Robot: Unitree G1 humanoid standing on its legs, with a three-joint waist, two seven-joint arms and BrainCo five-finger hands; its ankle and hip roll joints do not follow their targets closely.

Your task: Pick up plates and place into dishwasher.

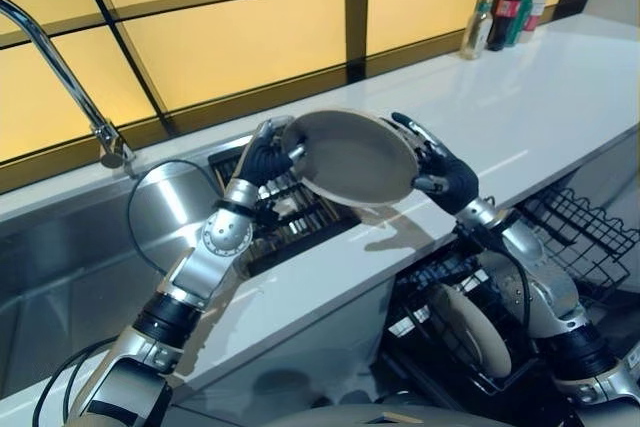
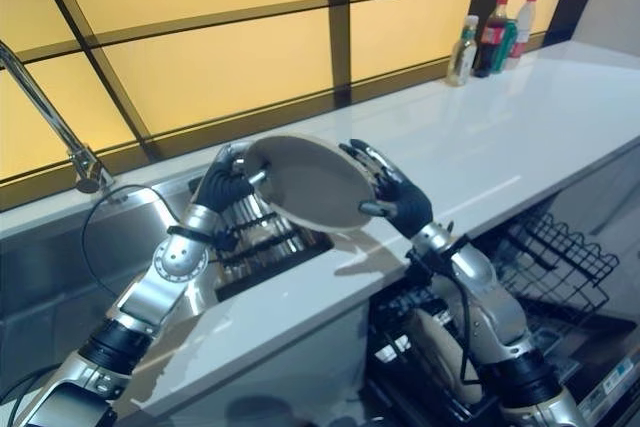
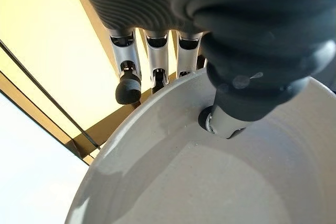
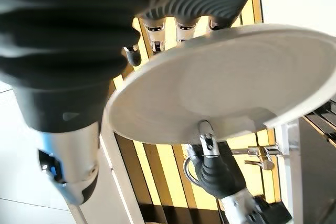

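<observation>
The task looks partway done, by my reading: one plate (image 1: 352, 157) is in the air above the white counter (image 1: 520, 107) between the two hands, not yet in the dishwasher. Going left to right, the curved tap (image 1: 60, 72) stands over the steel sink (image 1: 170, 202), where a dark rack (image 1: 290, 217) sits; the left hand (image 1: 262, 159) pinches the plate's left rim, its thumb on the inner face and its fingers behind the edge. The right hand (image 1: 440, 169) is wide open beside the opposite rim, not gripping it. Below the counter's front edge the dishwasher's pulled-out wire basket (image 1: 580, 232) already holds what appears to be one pale plate (image 1: 470, 332) standing on edge, though it is partly hidden by the right arm. What is left is to carry the held plate down and to the right into that basket. The count — one held plate, perhaps one loaded, and four bottles (image 1: 505, 12) at the counter's far end.
</observation>
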